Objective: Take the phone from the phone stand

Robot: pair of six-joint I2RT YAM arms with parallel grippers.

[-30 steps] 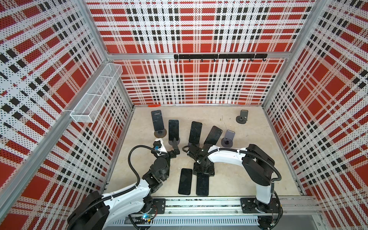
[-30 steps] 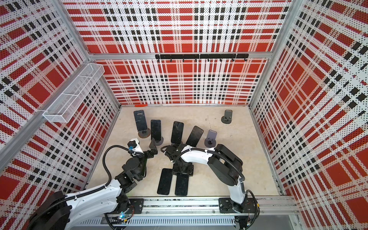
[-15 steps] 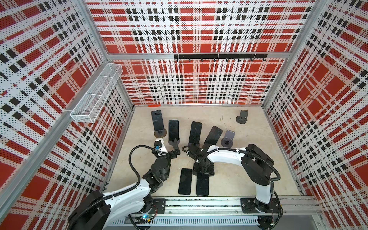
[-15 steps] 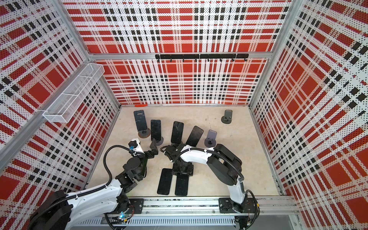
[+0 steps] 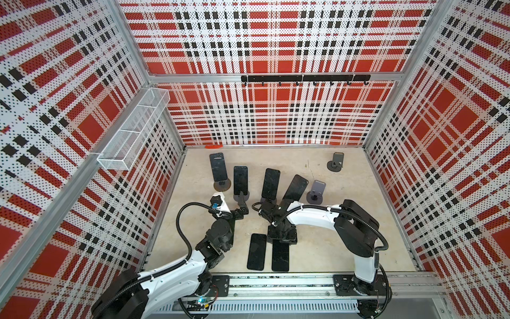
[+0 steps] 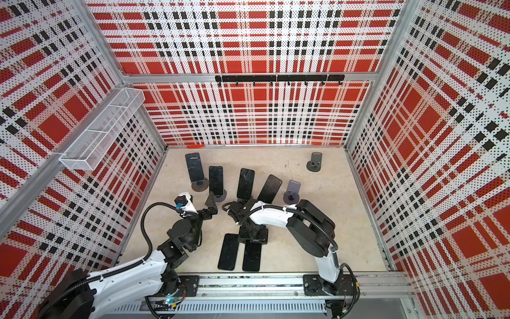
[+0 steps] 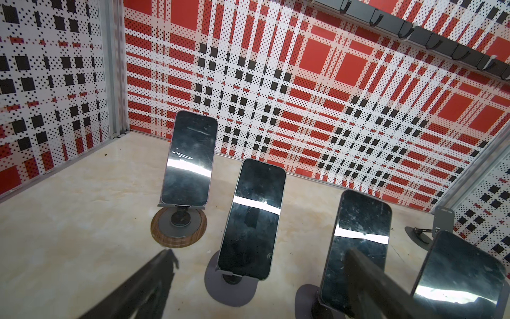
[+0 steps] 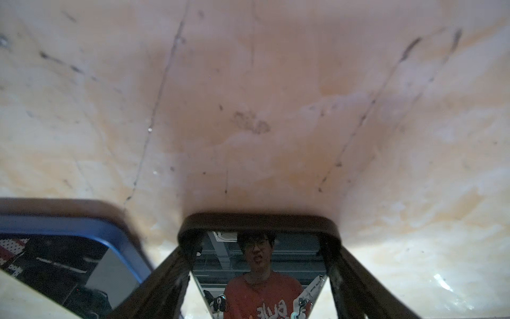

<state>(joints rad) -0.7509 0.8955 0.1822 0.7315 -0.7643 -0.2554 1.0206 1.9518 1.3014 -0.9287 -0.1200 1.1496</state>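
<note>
Down at 6 o'clock on the tabletop (image 5: 311, 254), the right fingers (image 8: 160, 281) straddle the 12 o'clock end of the phone (image 5: 280, 258), one finger on each long edge, and that phone lies flat, glass up, on the tabletop rather than on a stand! In the right wrist view the fingers sit right against its corners; pinching it or merely flanking it, I cannot tell. Just beside it, at its 9 o'clock, a blue phone (image 5: 256, 252) lies flat and parallel, close but not touching. Now the left fingers (image 7: 146, 287): spread wide, gripping nothing, held high over the tabletop and pointing to 12 o'clock, with the second phone (image 7: 252, 218) framed between them in the left wrist view. It leans back on a grey stand (image 7: 229, 292), one of a row of four propped across the middle. At its 10 o'clock, the first phone (image 7: 190, 157) stands on a wood-rimmed stand (image 7: 190, 229); at its 3 o'clock come the third phone (image 7: 364, 218) and then the fourth phone (image 7: 463, 276), that last one tilted towards 1 o'clock in both top views. Beyond the row's 3 o'clock end sits a bare lilac stand (image 5: 316, 190), and well apart, at 1 o'clock near the back wall, a bare dark stand (image 5: 338, 158). The right arm (image 5: 311, 218) arches in from 4 o'clock, the left arm (image 5: 176, 273) from 7 o'clock.
</note>
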